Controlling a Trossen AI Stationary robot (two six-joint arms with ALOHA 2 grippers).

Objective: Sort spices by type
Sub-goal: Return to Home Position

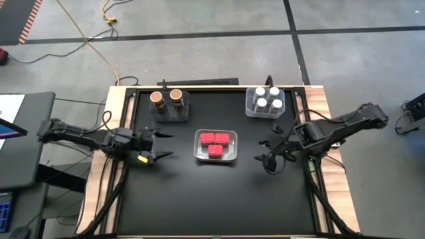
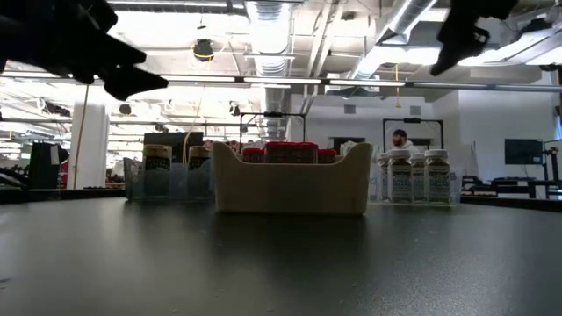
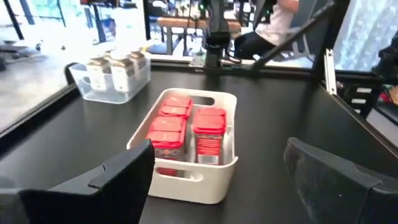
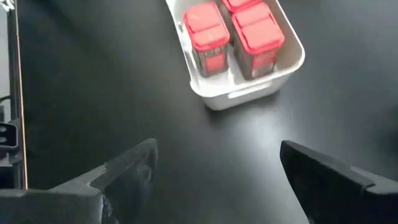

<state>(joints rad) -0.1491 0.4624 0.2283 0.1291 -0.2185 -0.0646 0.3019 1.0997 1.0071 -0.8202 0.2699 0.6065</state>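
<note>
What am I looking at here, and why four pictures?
Two robot arms work at a black table. One picture looks straight down, one looks level across the tabletop, and two come from cameras on the wrists. The left gripper and right gripper are two-finger claws; both are open and hold nothing. Between them a white bin holds three red cans. Farther back, two brown-topped jars sit in a clear bin, four white-lidded jars in a clear bin.

Long ceiling light strips [image 2: 268,31] flood the place from overhead, so bright that from table level the left arm [image 2: 70,39] and right arm [image 2: 470,26] show only as black silhouettes. The black table top [image 2: 281,263] takes a soft pale sheen toward its far edge, with hardly a shadow on it.
</note>
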